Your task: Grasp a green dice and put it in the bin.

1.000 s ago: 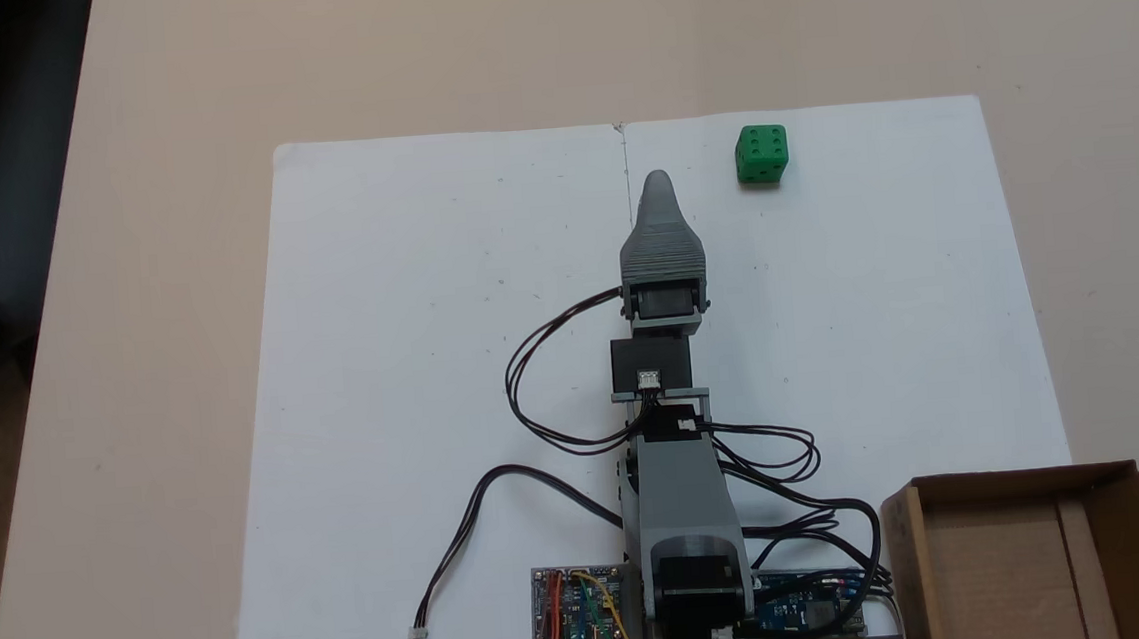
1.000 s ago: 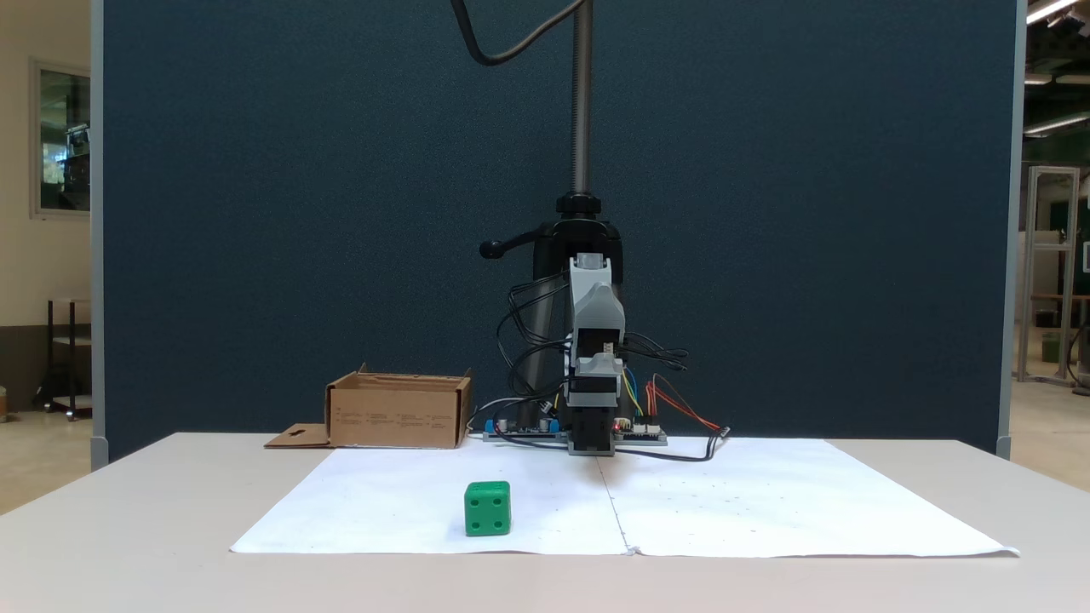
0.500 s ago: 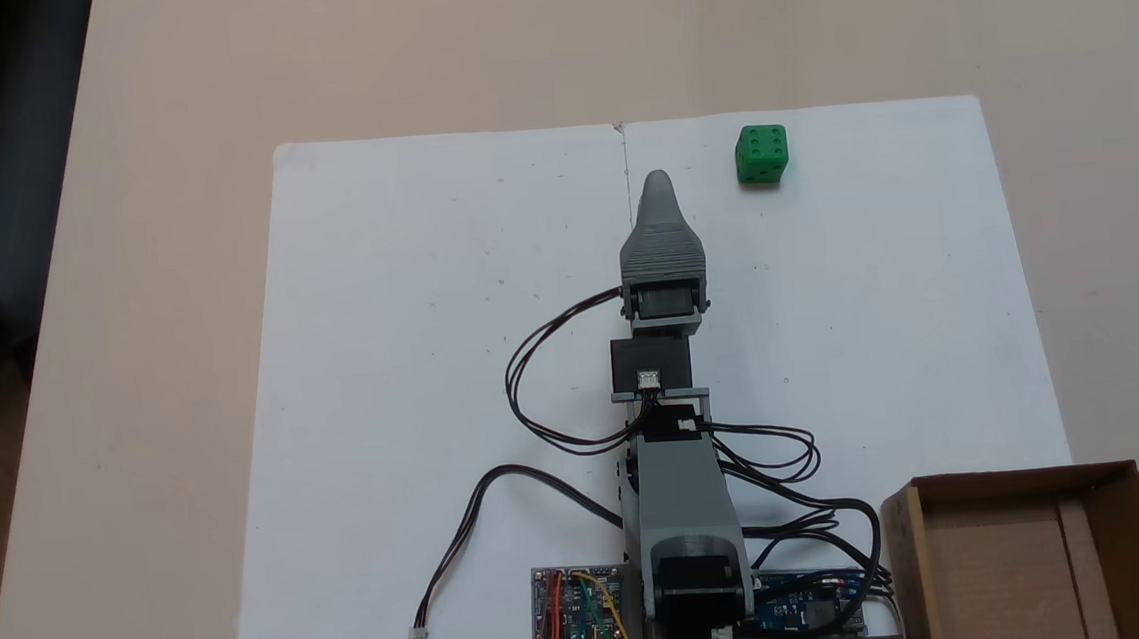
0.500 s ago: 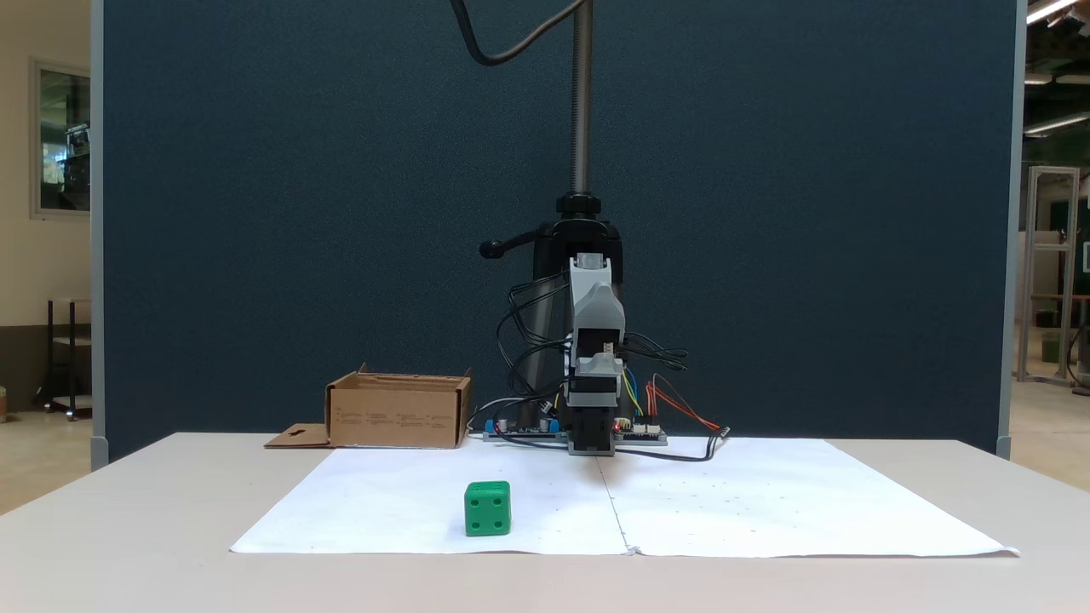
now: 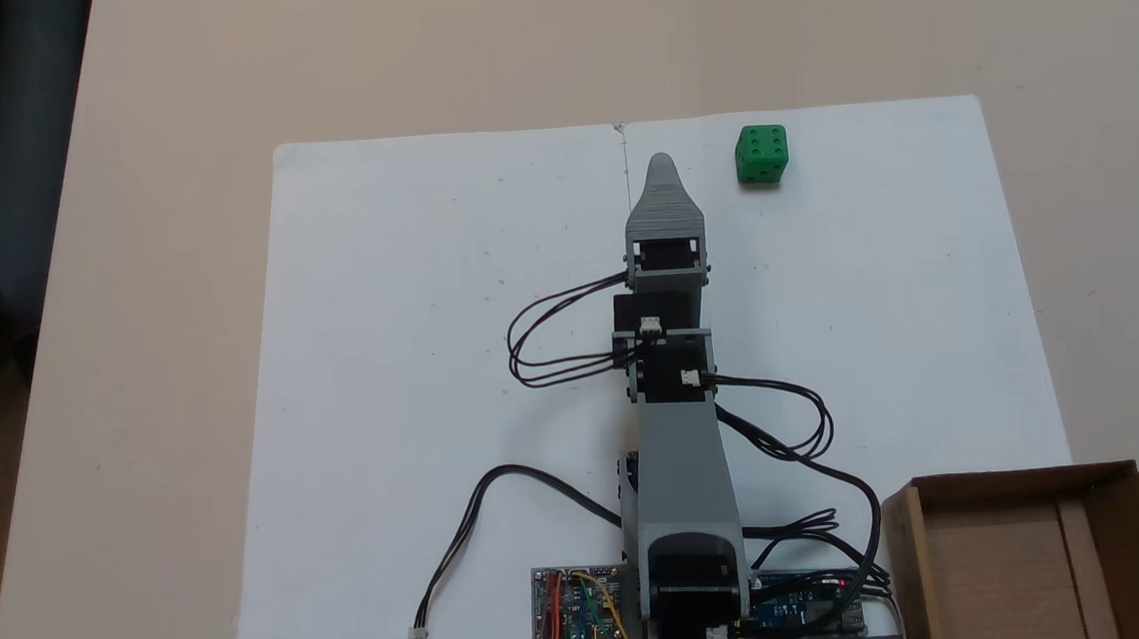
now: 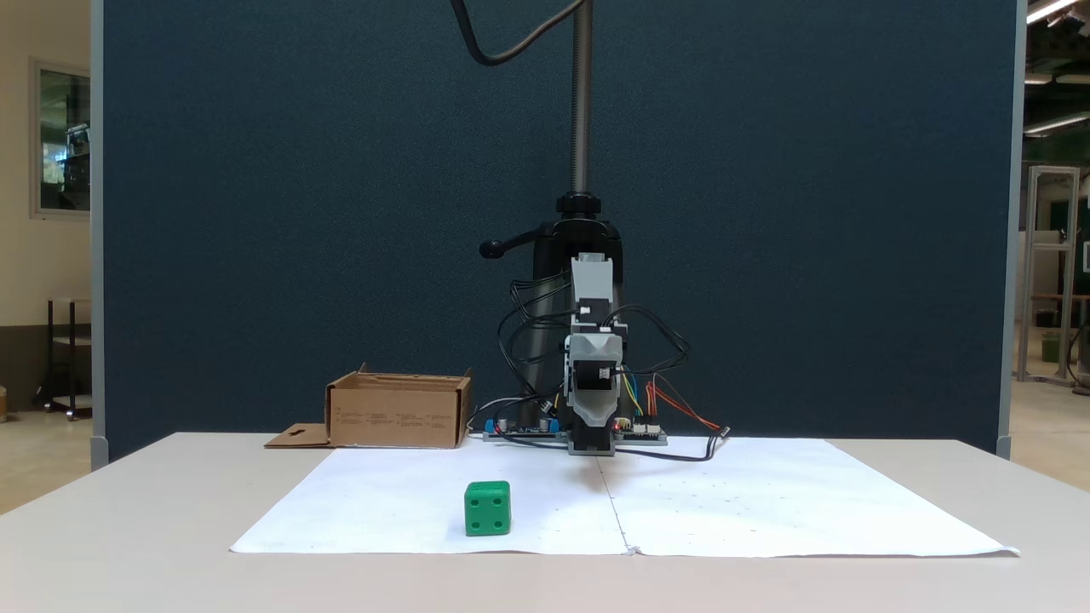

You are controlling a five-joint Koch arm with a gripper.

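Observation:
The green dice (image 5: 761, 154) sits on the white paper near its far edge, right of the centre crease in a fixed view; the other view has the dice (image 6: 488, 508) at front left. My grey gripper (image 5: 660, 161) points along the crease, its tip about a hand's width left of the dice and apart from it. Its jaws lie one over the other, so the gap between them is hidden. Head-on, the gripper (image 6: 593, 423) hangs low in front of the arm's base. The bin (image 5: 1022, 477), a brown cardboard box, stands by the base at bottom right; the bin (image 6: 396, 417) is open-topped.
White paper sheets (image 5: 413, 371) cover the middle of the beige table (image 5: 162, 87). Circuit boards (image 5: 577, 605) and black cables (image 5: 551, 341) lie around the arm's base. A dark blue partition (image 6: 255, 213) and a camera pole (image 6: 582, 94) stand behind the arm.
The arm has stretched forward along the crease; the gripper tip is a little closer to the paper's far edge, and the wrist has dropped lower. Dice and bin have not moved.

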